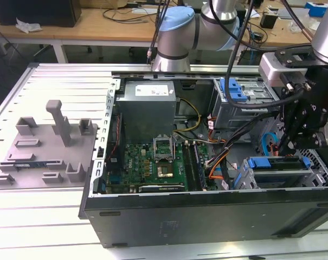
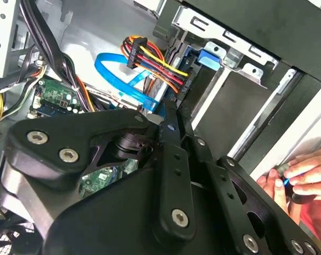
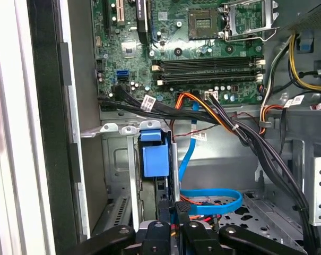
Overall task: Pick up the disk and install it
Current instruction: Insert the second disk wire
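The installing step is in hand, and by the look of it close to its end. The disk (image 1: 265, 162), a flat silver drive in a bright blue plastic bracket, is already off the bench and sits edge-on inside the grey metal drive cage (image 1: 315, 176) in the corner of the open black computer case (image 1: 207, 216). In the first wrist view its blue bracket (image 3: 152, 159) shows between the cage's rails.

The black gripper (image 1: 283, 147) hangs directly over the cage. In the first wrist view its tip (image 3: 172, 206) is just beside the disk's rear edge. The pincer is nearly closed, but I cannot tell whether it has hold of the disk, merely presses on it, or is clear of it.

A looped blue flat cable (image 3: 210, 202) and a bundle of orange, yellow and red wires (image 2: 155, 58) lie right next to the cage, at the gripper's tip. A person's hands hold a small object outside the case.

As I judge it, any further move calls for a straight line along the cage's rails, so the bracket does not bind. It also calls for care that neither cable snags.
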Action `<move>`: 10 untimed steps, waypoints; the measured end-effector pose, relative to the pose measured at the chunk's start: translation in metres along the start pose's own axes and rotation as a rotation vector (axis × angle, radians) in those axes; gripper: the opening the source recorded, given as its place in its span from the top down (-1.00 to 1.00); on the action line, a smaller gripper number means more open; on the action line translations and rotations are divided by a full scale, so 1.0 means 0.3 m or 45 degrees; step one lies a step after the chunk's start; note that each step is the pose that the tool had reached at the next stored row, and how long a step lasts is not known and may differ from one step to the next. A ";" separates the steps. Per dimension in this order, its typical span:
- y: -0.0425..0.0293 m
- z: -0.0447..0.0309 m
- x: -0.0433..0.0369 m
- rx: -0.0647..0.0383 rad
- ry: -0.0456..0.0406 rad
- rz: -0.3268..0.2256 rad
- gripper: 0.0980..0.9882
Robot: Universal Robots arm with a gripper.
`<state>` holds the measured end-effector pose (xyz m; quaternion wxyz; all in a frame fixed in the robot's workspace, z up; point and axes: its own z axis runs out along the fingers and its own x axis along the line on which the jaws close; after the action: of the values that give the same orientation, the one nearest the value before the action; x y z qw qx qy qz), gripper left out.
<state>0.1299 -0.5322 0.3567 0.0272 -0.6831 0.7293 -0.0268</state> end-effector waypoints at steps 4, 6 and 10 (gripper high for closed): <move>0.001 0.011 0.001 0.000 -0.001 0.000 0.86; 0.001 0.013 0.003 0.000 -0.005 0.000 0.86; 0.001 0.013 0.003 0.000 -0.005 0.000 0.86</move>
<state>0.1299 -0.5330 0.3527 0.0287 -0.6830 0.7294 -0.0254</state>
